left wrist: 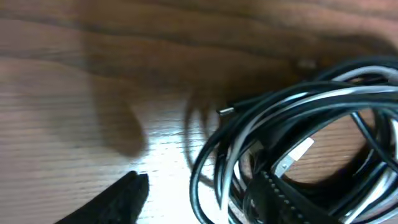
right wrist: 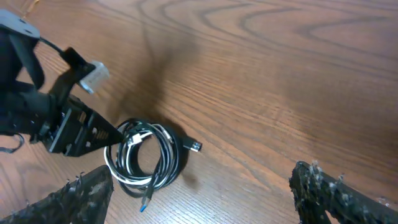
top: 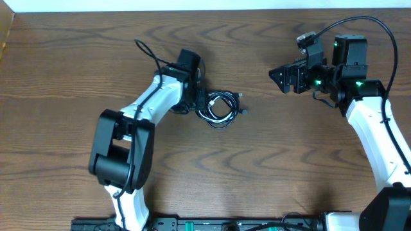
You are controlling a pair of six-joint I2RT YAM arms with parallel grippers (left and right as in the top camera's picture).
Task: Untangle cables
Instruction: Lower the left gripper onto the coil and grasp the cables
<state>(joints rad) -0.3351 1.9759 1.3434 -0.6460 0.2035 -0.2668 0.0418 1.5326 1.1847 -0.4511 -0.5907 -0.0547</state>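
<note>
Overhead, left gripper (top: 204,102): at the rim of the coil; the finger gap is too small to judge from above.
Overhead, cables (top: 219,106): one loose coil of black and white strands on the table (top: 270,160), directly ahead of the left gripper.
Overhead, right gripper (top: 277,76): well apart from the coil, fingers spread, holding nothing.
Left wrist, left gripper (left wrist: 199,190): fingers apart, not clamped. One finger (left wrist: 118,199) is over bare wood beside the coil, the other (left wrist: 280,196) is down among the strands.
Left wrist, cables (left wrist: 311,124): blurred black and white loops, a few between the fingers and most beyond the farther finger. A silver plug (left wrist: 292,158) lies inside the loop.
Right wrist, right gripper (right wrist: 202,186): fingers wide apart, only wood between them.
Right wrist, cables (right wrist: 149,158): ahead of the right gripper and clear of it. The left gripper (right wrist: 118,137) is at the coil's edge.
Right wrist, plug ends: a black plug (right wrist: 196,146) juts from the coil's far side, away from the left gripper, and a blue-tipped plug (right wrist: 144,205) hangs off the coil on the side nearest the right gripper.
</note>
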